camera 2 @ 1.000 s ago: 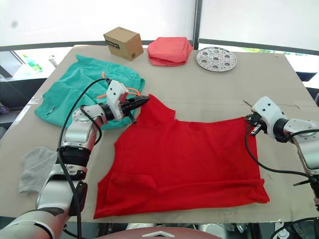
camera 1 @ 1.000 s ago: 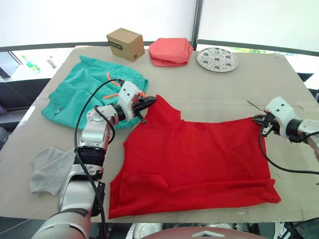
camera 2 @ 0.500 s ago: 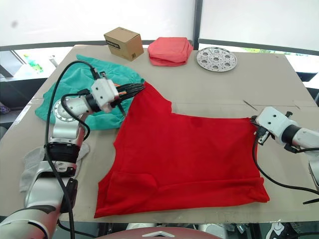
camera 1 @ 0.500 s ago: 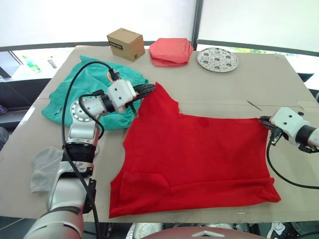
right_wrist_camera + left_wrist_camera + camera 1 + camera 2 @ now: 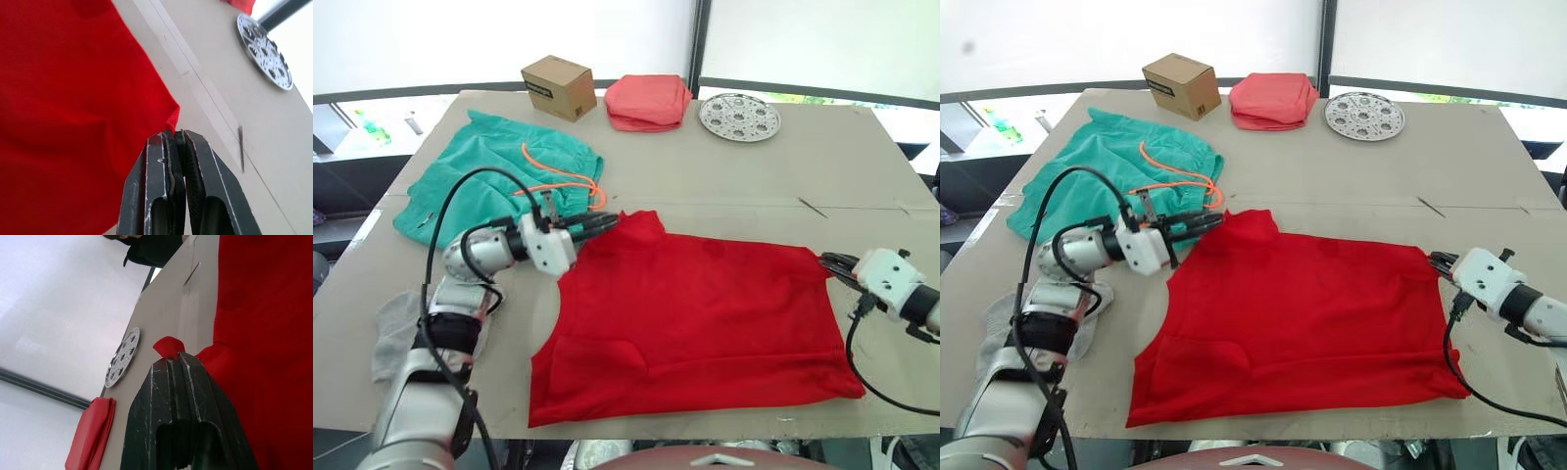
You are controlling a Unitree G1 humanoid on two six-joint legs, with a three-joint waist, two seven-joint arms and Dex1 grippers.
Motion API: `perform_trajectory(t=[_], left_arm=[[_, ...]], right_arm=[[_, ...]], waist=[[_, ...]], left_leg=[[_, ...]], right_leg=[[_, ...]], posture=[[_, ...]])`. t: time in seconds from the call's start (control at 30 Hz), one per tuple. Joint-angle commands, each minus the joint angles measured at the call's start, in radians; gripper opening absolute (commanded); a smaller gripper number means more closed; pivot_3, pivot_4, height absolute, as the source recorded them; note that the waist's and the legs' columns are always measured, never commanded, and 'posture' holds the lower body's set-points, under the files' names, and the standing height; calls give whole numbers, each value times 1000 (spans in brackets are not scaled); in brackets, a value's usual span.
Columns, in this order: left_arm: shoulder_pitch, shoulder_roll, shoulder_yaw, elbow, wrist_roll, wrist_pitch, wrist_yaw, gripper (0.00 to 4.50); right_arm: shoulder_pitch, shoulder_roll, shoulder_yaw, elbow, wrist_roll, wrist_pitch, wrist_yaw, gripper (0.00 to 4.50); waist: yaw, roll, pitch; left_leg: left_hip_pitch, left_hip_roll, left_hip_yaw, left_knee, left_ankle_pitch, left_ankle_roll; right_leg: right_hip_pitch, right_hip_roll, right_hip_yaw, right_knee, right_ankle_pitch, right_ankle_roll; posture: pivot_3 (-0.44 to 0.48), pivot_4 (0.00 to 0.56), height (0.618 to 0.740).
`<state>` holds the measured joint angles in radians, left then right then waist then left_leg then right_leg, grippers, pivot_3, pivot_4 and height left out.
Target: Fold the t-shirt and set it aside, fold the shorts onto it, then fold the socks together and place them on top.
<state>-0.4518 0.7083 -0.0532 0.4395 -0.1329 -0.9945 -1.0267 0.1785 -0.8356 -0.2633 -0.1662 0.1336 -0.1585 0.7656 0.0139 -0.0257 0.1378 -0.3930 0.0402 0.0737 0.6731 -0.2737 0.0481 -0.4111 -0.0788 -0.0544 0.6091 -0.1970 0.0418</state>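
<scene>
The red t-shirt lies spread across the near middle of the table. My left gripper is shut on its far left corner, raised over the table. In the left wrist view the black fingers pinch a tuft of red cloth. At the far right corner my right gripper is shut on the t-shirt. The teal shorts with an orange drawstring lie flat at the far left. Grey socks lie at the near left edge, partly hidden behind my left arm.
At the table's far edge stand a cardboard box, a folded salmon-pink cloth and a round perforated metal disc. Bare table stretches between these and the t-shirt. Its near edge runs just below the shirt's hem.
Both grippers came toward me with the shirt's far corners. The raised left corner is now higher, and more of the shorts' drawstring shows.
</scene>
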Motion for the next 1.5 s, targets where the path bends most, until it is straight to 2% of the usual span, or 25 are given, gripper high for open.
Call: perform_trajectory(t=[0.03, 0.3, 0.4, 0.67, 0.97, 1.23, 1.3, 1.4, 1.43, 1.47, 1.5], left_arm=[[54, 44, -5, -65, -54, -42, -10, 0], [202, 158, -48, -39, -72, -187, -56, 0], [200, 176, -55, 37, 0, -258, -43, 0], [177, 197, -78, 174, 57, -359, 14, 0], [204, 209, -108, 170, 87, -383, 97, 0], [227, 211, -140, 130, 101, -348, 150, 0], [244, 226, -161, 117, 80, -309, 140, 0], [278, 253, -172, 77, 14, -214, 118, 1069], [296, 266, -171, 62, -18, -187, 108, 1507], [325, 282, -169, 40, -78, -140, 81, 2137], [346, 294, -167, 25, -121, -107, 61, 2442]], right_arm=[[51, 12, -73, -61, 26, -57, 5, 49], [164, 13, -119, 1, -59, -235, -4, 49], [166, 7, -119, 44, -107, -308, -24, 49], [208, -18, -124, 140, -168, -522, -33, 49], [285, 9, -131, 188, -222, -697, -110, 49], [251, 17, -78, 237, -257, -670, -156, 49], [277, -4, -37, 241, -234, -651, -108, 49], [291, -10, -29, 257, -198, -608, -95, 1072], [319, -13, -26, 222, -136, -496, -57, 1522], [356, -23, -31, 158, -41, -373, -15, 2168], [383, -28, -36, 108, 25, -285, 14, 2480]], waist=[[0, 0, 0], [0, 1, 0], [1, 2, -1], [1, 2, -1], [0, 2, -1], [0, 3, -1], [0, 3, -1], [1, 3, 0], [0, 4, 0], [0, 4, 0], [0, 4, 0]], left_leg=[[1, 0, 0, 0, 0, 0], [3, 0, 1, -2, 0, 0], [3, 0, 1, -2, 0, 0], [4, 0, 2, -3, 0, 0], [8, 1, 6, -3, 0, 0], [10, 1, 9, -4, 0, 0], [10, 1, 10, -4, 0, 0], [10, 2, 10, -5, -1, 1], [10, 2, 10, -5, -1, 1], [10, 2, 11, -5, -1, 2], [10, 2, 11, -5, -1, 2]], right_leg=[[0, -1, 0, 0, 0, 0], [1, -1, 1, 0, 0, 0], [0, -1, 1, 0, -1, 0], [0, -1, 1, 0, -2, 2], [2, -2, 5, 1, -2, 4], [2, -2, 7, 1, -2, 2], [2, -2, 8, 1, -2, 3], [2, -2, 8, 1, -2, 2], [2, -2, 8, 1, -2, 1], [2, -2, 9, 1, -2, 2], [2, -2, 9, 1, -2, 2]], posture=[[0, 150, 740], [0, 150, 740], [0, 150, 740], [0, 150, 740], [0, 150, 740], [0, 150, 740], [0, 150, 740], [0, 150, 740], [0, 150, 740], [0, 150, 740], [0, 150, 740]])
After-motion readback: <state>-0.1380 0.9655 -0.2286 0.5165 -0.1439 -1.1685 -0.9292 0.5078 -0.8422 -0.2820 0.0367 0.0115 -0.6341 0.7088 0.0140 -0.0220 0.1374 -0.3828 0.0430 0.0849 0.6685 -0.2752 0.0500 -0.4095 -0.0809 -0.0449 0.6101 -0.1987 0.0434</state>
